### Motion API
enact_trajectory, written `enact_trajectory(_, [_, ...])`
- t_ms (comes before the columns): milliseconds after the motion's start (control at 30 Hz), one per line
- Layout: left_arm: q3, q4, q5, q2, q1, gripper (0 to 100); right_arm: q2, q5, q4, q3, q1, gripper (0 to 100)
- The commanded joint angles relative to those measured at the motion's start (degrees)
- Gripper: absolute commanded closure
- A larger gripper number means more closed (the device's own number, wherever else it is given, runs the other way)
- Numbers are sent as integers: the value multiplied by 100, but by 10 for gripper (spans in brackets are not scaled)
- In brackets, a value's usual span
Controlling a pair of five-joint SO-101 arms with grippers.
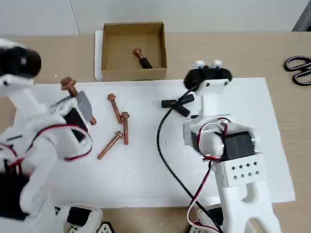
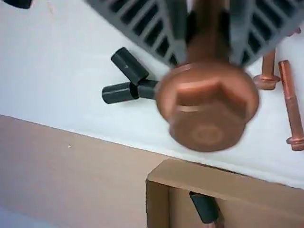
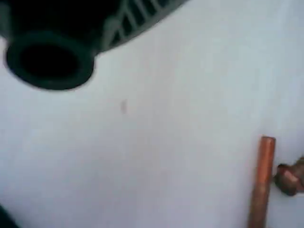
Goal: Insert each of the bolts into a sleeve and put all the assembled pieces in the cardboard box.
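Copper bolt (image 2: pixel 207 107) in left gripper (image 2: pixel 207 47), sleeve (image 3: pixel 47 81) in right gripper (image 1: pixel 187 99).

Copper bolts (image 1: pixel 115 108), black sleeves (image 1: pixel 170 103), brown cardboard box (image 1: pixel 110 48), white mat (image 1: pixel 146 170), tan table (image 1: pixel 233 48)

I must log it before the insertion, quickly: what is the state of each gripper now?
Left gripper: closed, holding a copper bolt.
Right gripper: closed, holding a black sleeve.
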Motion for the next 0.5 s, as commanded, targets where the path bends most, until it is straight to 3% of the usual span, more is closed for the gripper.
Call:
enact_trajectory(0, [646, -510, -44, -615, 44, 994, -523, -53, -303, 18, -338, 995])
enact_trajectory(133, [1411, -879, -53, -1178, 88, 994, -1095, -9, -673, 290, -831, 995])
enact_trajectory(467, [2923, -1635, 141, -2110, 1108, 994, -1833, -26, -673, 457, -1473, 995])
